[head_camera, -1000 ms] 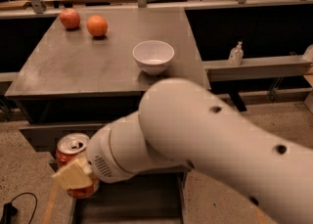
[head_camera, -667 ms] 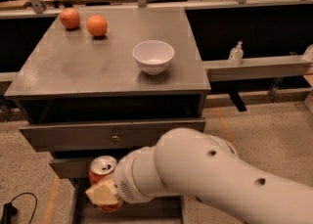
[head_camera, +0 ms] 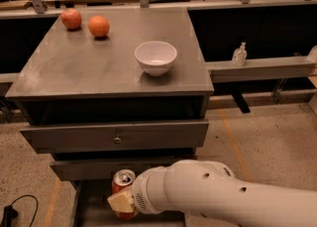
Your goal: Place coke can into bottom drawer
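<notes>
Gripper (head_camera: 124, 204) w/ coke can (head_camera: 124, 177) over bottom drawer (head_camera: 78, 207) — can base visible below fingers (head_camera: 120, 201)

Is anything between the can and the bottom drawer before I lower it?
Nothing visible. The gripper, jaws shut on the coke can, holds it just above the open bottom drawer; the arm hides the drawer's right part.

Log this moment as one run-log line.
gripper: shut on coke can | coke can: upright, at open bottom drawer | release: not yet
</notes>
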Action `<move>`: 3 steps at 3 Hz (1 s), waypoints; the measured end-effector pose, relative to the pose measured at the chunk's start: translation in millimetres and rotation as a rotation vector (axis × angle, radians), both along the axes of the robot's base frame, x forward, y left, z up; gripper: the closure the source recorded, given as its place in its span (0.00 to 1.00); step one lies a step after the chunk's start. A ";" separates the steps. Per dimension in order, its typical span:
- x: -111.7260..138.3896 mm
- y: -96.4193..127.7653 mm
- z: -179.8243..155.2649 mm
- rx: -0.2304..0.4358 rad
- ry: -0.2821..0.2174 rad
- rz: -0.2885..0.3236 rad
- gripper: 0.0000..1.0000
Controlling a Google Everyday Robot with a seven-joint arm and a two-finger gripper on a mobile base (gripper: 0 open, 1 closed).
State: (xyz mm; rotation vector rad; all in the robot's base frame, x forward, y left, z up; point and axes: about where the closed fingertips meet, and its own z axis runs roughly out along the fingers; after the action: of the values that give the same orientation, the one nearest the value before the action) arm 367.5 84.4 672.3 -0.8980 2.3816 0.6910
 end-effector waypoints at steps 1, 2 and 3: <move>0.0 0.0 0.0 0.000 0.000 0.000 1.00; 17.3 1.6 -3.4 0.019 -0.042 -0.038 1.00; 55.8 8.5 -34.5 0.057 -0.091 -0.062 1.00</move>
State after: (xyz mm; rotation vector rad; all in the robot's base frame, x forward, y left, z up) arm 423.4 92.8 637.8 -0.8104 2.2881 0.6761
